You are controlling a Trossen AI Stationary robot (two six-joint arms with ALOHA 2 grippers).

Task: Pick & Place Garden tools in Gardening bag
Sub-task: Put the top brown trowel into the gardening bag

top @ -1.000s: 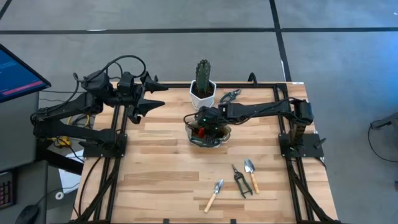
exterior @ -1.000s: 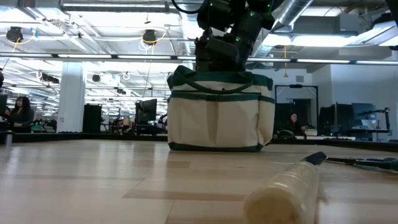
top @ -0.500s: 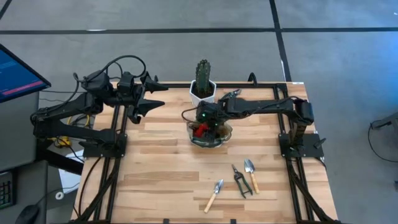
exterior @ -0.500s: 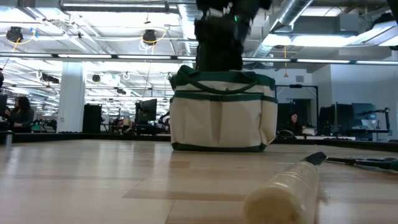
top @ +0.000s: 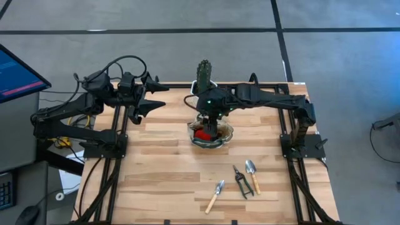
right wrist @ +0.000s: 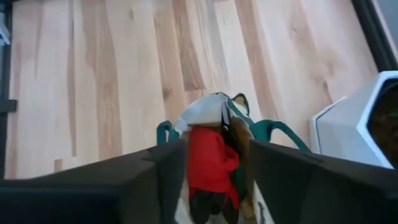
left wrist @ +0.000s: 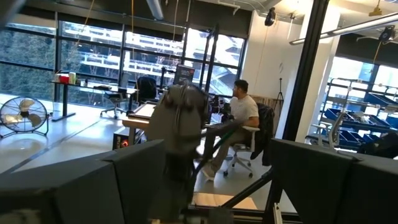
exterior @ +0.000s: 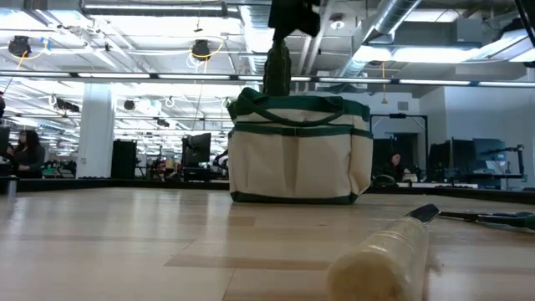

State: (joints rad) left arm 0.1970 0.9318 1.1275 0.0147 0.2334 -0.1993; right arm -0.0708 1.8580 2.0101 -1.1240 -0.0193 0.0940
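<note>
Red glove is in the bag, and my right arm is up above it now.

From above, I see my right gripper point(top: 209, 115) over the gardening bag point(top: 210, 135). A moment ago it sat low on the bag; now it has lifted, and the red glove point(top: 202, 132) lies inside. Three tools wait on the table: a fork point(top: 215, 195), dark shears point(top: 242, 182) and a trowel point(top: 252, 174). My left gripper point(top: 156, 98) rests wide open near the table's far left edge. From table height, the arm is almost out of sight above the bag. My right wrist camera shows the fingers point(right wrist: 292, 180) apart with nothing between them, the red glove below. So one item is done; I think the fork or shears come next.
</note>
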